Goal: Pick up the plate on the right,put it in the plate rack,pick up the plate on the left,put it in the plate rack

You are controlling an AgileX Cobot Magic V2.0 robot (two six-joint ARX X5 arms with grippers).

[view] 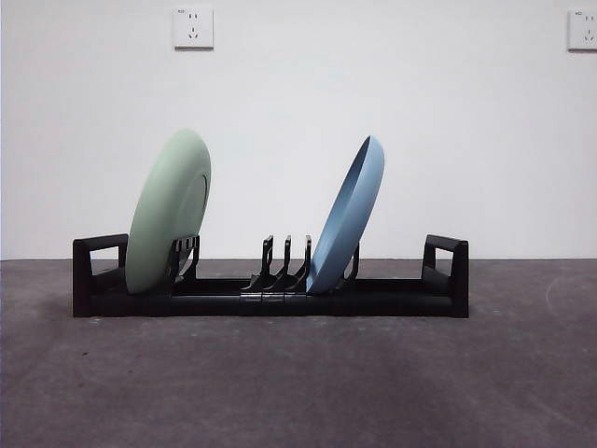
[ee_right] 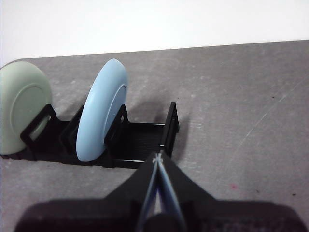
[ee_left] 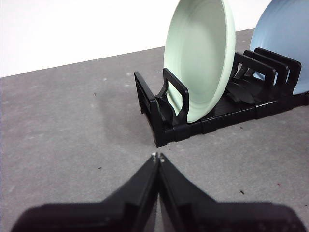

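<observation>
Rack point(view: 270, 297) first: the plate rack sits long and low on the grey table point(view: 298, 383), and both plates already stand in it, so by the look of things the task is finished and nothing is left to carry. The green plate point(view: 168, 213) leans in the slots at one end, the blue plate point(view: 347, 215) in the slots nearer the other, with bare prongs between them.

The left gripper point(ee_left: 158, 157) hangs low over the table, well back from the rack; the green plate stands ahead and to the right of it. Its jaws are pressed together on nothing. The right gripper point(ee_right: 157, 158) is likewise closed and empty, its tip well away from the rack, with the blue plate farther off, ahead and to the left.
</observation>
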